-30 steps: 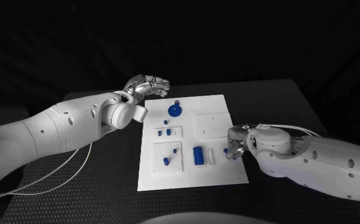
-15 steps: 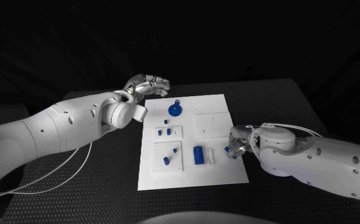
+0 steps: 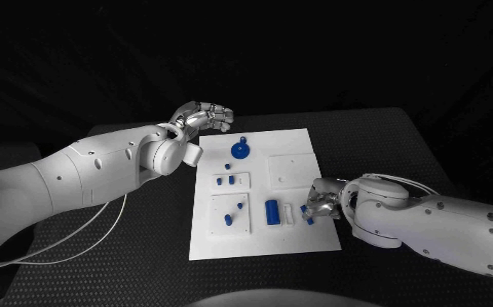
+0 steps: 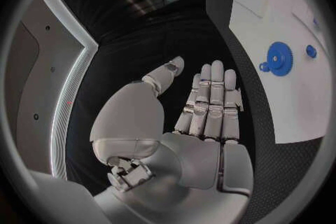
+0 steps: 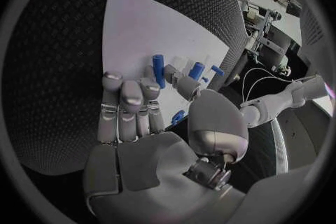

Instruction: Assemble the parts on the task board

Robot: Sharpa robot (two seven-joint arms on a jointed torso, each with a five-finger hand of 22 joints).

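Smooth matt white task board [image 3: 293,243] on a rough, textured black table [image 3: 390,143].

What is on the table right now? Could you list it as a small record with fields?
Surface: black table
Board: white task board in the middle
Parts: blue gear, blue cylinder, several small blue pieces
Left robot hand: fingers apart, holding nothing, beside the board's far left corner
Right robot hand: over the board's right edge by a small blue piece; grip unclear
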